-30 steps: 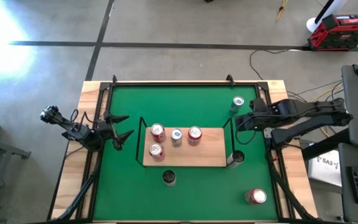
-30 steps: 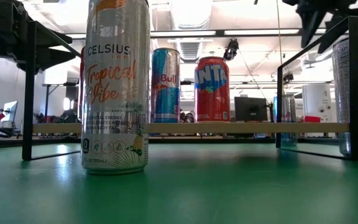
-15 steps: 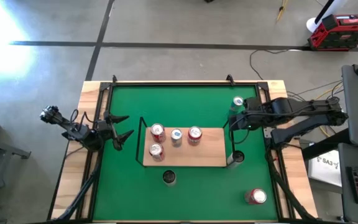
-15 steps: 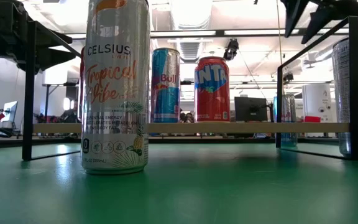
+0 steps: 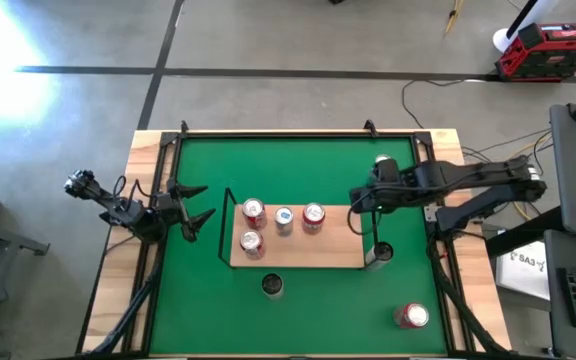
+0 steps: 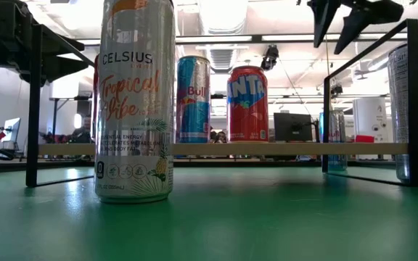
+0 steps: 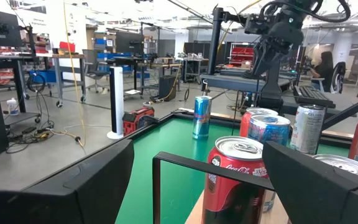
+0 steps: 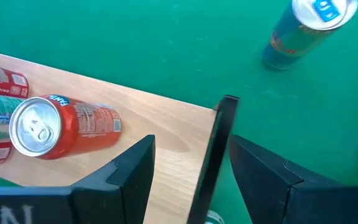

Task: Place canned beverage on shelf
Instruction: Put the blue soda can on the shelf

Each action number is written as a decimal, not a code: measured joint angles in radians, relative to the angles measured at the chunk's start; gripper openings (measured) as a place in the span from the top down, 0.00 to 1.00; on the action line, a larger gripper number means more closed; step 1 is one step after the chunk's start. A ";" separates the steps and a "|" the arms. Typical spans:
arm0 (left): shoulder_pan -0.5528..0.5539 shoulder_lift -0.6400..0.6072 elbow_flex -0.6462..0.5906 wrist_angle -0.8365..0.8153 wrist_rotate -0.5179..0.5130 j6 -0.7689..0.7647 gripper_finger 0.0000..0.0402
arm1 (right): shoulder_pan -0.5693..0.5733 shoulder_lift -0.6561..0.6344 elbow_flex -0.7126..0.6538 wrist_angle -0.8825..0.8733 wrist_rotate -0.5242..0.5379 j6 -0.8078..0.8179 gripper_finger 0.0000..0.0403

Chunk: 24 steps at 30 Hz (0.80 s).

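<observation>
Since a second ago, your right claw (image 5: 356, 203) had moved off the blue can (image 5: 382, 164) near the worktop's far right corner, over the shelf's (image 5: 343, 248) right end, fingers apart and apparently empty. Your left claw (image 5: 196, 205) waited open.

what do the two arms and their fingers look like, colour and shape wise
Both arms are dark, nearly black, built of jointed segments. The left gripper ends in two slim, pointed fingers. The right gripper's fingers are broad, flat, matte black wedges with angular edges. Thin dark cables trail off beside the right arm's base.
</observation>
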 joint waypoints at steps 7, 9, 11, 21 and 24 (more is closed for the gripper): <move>0.000 0.000 0.000 0.000 0.000 0.000 0.15 | 0.000 0.085 0.000 0.003 0.000 0.000 0.51; 0.000 0.000 0.000 0.000 0.000 0.000 0.15 | 0.000 0.113 0.000 0.003 0.000 0.000 0.51; 0.000 0.000 0.000 0.000 0.000 0.000 0.15 | 0.000 0.142 0.000 0.005 0.000 0.002 0.51; 0.000 0.000 0.000 0.000 0.000 0.000 0.15 | 0.001 0.189 0.118 0.020 0.019 -0.047 0.51; 0.000 0.000 0.000 0.000 0.000 0.000 0.15 | 0.001 0.187 0.148 0.018 0.015 -0.140 0.51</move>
